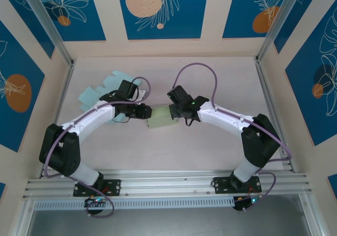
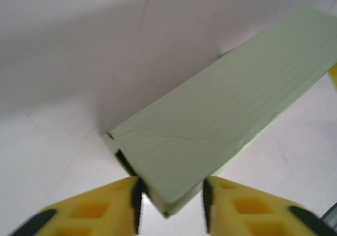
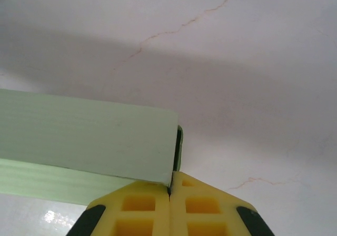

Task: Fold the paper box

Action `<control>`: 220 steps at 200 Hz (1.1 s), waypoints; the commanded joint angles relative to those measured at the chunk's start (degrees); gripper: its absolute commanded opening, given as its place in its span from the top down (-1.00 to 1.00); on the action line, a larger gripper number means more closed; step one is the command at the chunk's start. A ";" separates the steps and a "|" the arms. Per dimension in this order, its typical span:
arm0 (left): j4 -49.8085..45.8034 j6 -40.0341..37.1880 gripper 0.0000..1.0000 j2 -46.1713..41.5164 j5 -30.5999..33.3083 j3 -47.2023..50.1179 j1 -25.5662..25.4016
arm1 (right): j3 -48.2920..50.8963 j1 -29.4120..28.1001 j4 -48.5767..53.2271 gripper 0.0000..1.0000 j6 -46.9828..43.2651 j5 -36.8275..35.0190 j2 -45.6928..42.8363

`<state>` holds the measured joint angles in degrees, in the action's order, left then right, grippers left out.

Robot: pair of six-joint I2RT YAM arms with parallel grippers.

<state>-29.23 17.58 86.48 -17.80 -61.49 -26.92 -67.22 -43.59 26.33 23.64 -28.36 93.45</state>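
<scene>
The pale green paper box (image 1: 160, 119) lies on the table between my two grippers. My left gripper (image 1: 145, 112) is at its left end. In the left wrist view the box (image 2: 221, 120) runs away to the upper right, and its near corner sits between the yellow fingers of my left gripper (image 2: 171, 204), which stand apart with a gap beside the corner. My right gripper (image 1: 176, 111) is at the right end. In the right wrist view my right gripper (image 3: 169, 186) has its jaws pressed together on the thin end edge of the box (image 3: 84, 136).
Flat light blue paper blanks (image 1: 100, 91) lie at the back left behind the left arm. Aluminium frame posts (image 1: 263, 51) and patterned walls ring the pale table (image 1: 221, 78).
</scene>
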 commanded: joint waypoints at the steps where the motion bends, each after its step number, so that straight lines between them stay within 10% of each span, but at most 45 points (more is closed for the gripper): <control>1: 2.57 0.48 0.12 -2.32 -0.25 1.00 -0.77 | 2.27 -1.01 1.92 0.91 0.93 1.91 0.85; 116: 3.42 2.88 -0.50 -9.72 11.21 0.99 -0.77 | 0.69 -0.97 2.61 0.91 1.06 1.70 3.23; 220: 16.05 14.25 -0.51 -7.56 11.80 8.24 -1.10 | 0.47 -1.03 2.31 0.91 1.18 1.67 3.38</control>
<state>-15.68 28.75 77.89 -5.28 -55.27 -27.29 -67.18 -43.92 24.82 24.01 -28.29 93.97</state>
